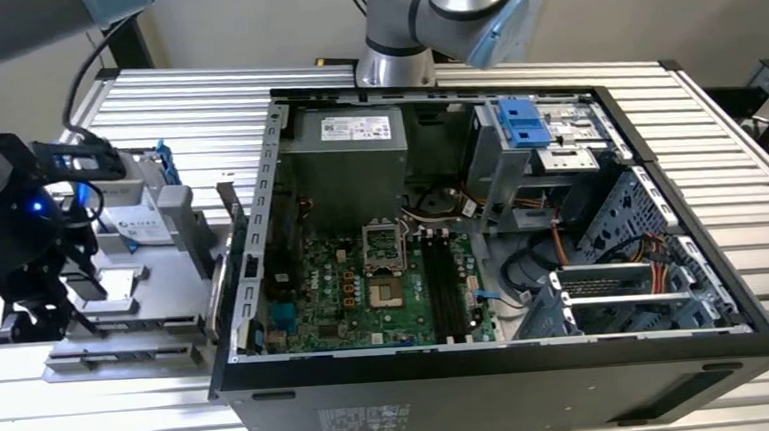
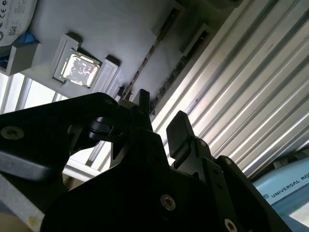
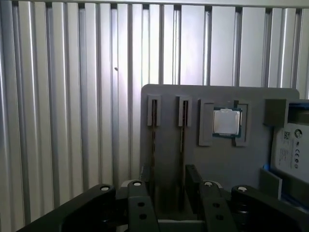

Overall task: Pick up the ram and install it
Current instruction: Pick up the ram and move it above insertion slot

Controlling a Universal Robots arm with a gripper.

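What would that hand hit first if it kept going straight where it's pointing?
Most likely the ram standing edgewise in the grey tray, just ahead of the open hand; depth is unclear.

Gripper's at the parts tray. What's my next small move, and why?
Probably ease the gripper down toward the ram: it is open and holds nothing, and the ram roughly lines up with the gap between its fingers.
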